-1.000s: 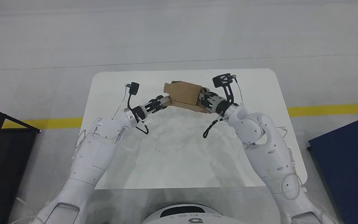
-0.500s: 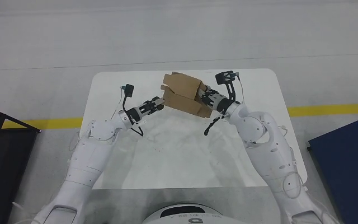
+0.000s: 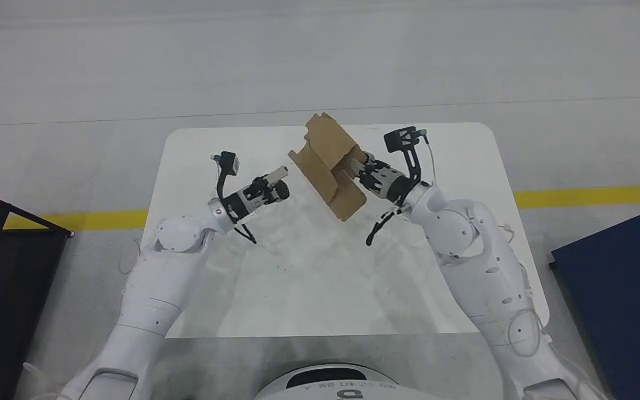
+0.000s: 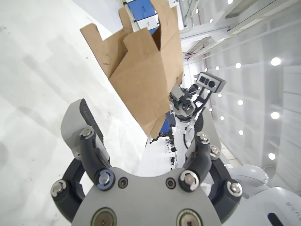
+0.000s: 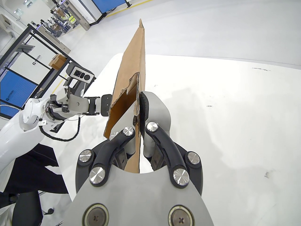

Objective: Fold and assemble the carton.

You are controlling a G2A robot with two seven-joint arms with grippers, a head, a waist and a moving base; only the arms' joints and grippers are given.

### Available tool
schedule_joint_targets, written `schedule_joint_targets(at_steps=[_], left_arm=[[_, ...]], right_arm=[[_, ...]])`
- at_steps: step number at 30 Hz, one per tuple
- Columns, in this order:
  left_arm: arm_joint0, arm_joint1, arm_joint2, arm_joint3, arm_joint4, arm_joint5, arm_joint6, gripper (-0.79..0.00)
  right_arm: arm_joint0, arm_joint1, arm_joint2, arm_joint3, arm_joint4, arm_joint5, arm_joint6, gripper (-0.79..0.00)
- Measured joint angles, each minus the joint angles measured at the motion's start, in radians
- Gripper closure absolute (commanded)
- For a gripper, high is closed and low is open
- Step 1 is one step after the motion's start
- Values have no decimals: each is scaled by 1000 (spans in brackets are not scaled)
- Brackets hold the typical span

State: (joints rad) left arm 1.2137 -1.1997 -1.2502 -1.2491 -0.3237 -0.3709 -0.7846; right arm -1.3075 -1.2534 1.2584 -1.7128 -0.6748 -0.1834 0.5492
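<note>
- Since the earlier frames, the brown cardboard carton (image 3: 330,170) has swung from lying low between both grippers to a steeply tilted pose. The left gripper (image 3: 280,185) has let go of it and drawn back toward its own side of the table.
- The right gripper (image 3: 362,175) now holds the carton alone. In the right wrist view, its jaws are closed tight on a cardboard panel (image 5: 131,66), which we see nearly edge-on. The dark pad (image 5: 143,102) of one finger presses flat against the board, whose edge is torn and ragged beside the grip.
- The left gripper's jaws stand wide apart with nothing between them. In the left wrist view, one ribbed finger pad (image 4: 88,116) points toward the carton across a clear gap.
- The carton is over the far middle of the white, round-cornered table (image 3: 300,290). It appears to be raised off the surface, with one end tipped up and away from the robot.
- In the left wrist view, the carton (image 4: 143,71) is a partly opened sleeve. Its notched flaps stick out loose at the far end, and its side walls are not yet squared.
- The two grippers are near each other, on opposite sides of the carton.
- A yellow line (image 3: 100,218) runs across the grey floor on both sides of the table.
</note>
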Motion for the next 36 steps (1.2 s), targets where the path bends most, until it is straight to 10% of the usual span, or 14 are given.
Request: schedule_joint_targets(at_steps=[13,21,36], left_arm=[[-42,-15,15,104,-190,33,-54,-588],[-65,-25,42,119,-193,14,-43,-326],[-75,-28,43,137,-185,-7,-47,-299]], right_arm=[[-15,8,22,-14,141,-90,23,0],[-18,12,19,-10,154,-98,22,0],[-42,24,20,-30,163,-125,36,0]])
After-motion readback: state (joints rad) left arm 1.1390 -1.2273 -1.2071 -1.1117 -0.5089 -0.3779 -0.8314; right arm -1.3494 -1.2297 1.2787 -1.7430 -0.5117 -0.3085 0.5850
